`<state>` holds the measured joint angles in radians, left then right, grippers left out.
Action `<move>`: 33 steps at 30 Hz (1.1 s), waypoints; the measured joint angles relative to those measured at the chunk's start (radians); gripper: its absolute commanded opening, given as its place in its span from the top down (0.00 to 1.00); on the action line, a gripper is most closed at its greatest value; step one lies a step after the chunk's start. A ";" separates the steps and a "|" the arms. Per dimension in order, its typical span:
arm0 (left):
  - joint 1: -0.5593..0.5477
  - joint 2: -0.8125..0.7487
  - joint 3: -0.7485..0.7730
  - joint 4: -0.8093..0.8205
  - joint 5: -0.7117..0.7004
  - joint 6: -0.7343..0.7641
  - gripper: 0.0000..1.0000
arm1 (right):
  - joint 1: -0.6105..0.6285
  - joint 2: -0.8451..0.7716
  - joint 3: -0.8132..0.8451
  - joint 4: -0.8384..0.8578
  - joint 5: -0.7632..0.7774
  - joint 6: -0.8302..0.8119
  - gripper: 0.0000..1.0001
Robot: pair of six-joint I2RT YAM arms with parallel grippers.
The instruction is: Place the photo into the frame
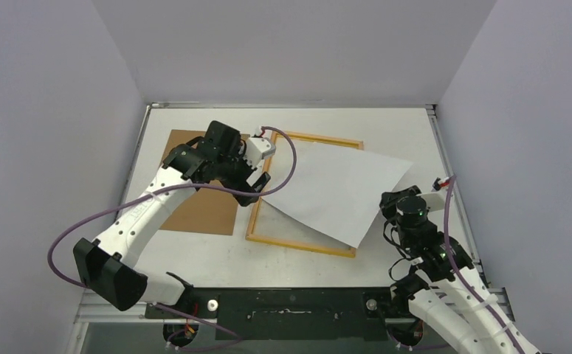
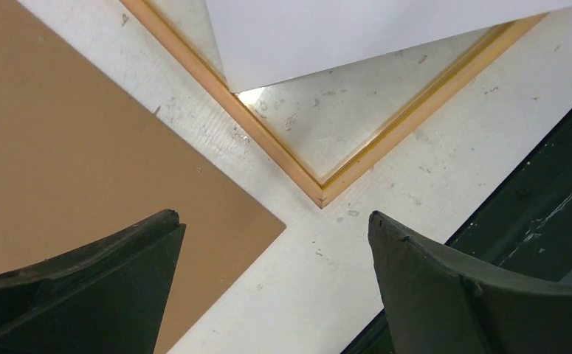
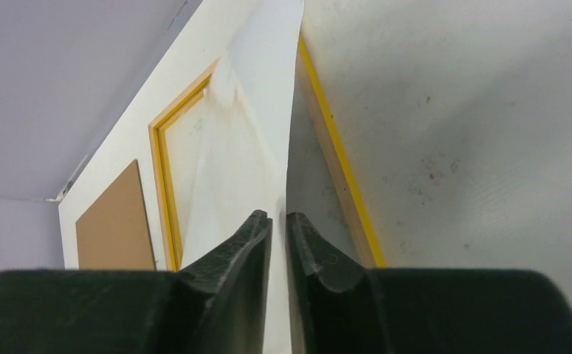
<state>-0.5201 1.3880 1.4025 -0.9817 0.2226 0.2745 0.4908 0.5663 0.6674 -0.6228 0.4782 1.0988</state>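
Two robot arms reach over a white counter (image 1: 194, 251). On it lies the frame (image 1: 297, 244), thin and yellow-edged. The photo (image 1: 334, 188), white reverse showing, rests askew across the frame, its right edge past the frame's right rail and apparently lifted. A brown panel (image 1: 201, 210) lies left of the frame. The left end effector (image 2: 275, 228) hangs spread wide over the frame's left rail. The right end effector (image 3: 279, 221) pinches the photo's edge, right of the frame.

The frame (image 1: 301, 246) is laid flat on the surface (image 1: 209, 254), with the fibreboard backing panel (image 1: 201, 210) just to its left. The photo (image 1: 334, 188) is spread askew over the frame, overhanging its right rail.
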 measured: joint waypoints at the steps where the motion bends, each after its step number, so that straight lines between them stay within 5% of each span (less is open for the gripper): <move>1: -0.023 -0.012 0.000 0.000 -0.012 0.018 0.04 | 0.008 0.003 0.000 -0.004 -0.007 0.005 0.76; 15: -0.098 -0.043 0.014 0.037 -0.061 0.140 0.04 | 0.126 0.273 0.068 -0.012 -0.237 -0.135 0.19; 20: -0.098 -0.045 -0.013 0.051 -0.090 0.157 0.04 | 0.106 0.309 0.168 -0.052 -0.279 -0.290 0.17; 23: -0.098 -0.045 -0.025 0.051 -0.103 0.156 0.04 | -0.007 0.400 0.277 0.002 -0.360 -0.438 0.17; 28: -0.098 -0.050 -0.026 0.063 -0.174 0.146 0.04 | -0.275 0.742 0.495 0.120 -0.646 -0.705 0.18; 33: -0.083 -0.095 -0.043 0.101 -0.256 0.129 0.04 | -0.418 1.057 0.597 0.174 -0.917 -0.860 0.19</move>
<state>-0.6029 1.2930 1.3598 -0.8803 -0.0338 0.4030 0.0723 1.6234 1.2640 -0.4488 -0.4389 0.2386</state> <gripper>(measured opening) 0.963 0.814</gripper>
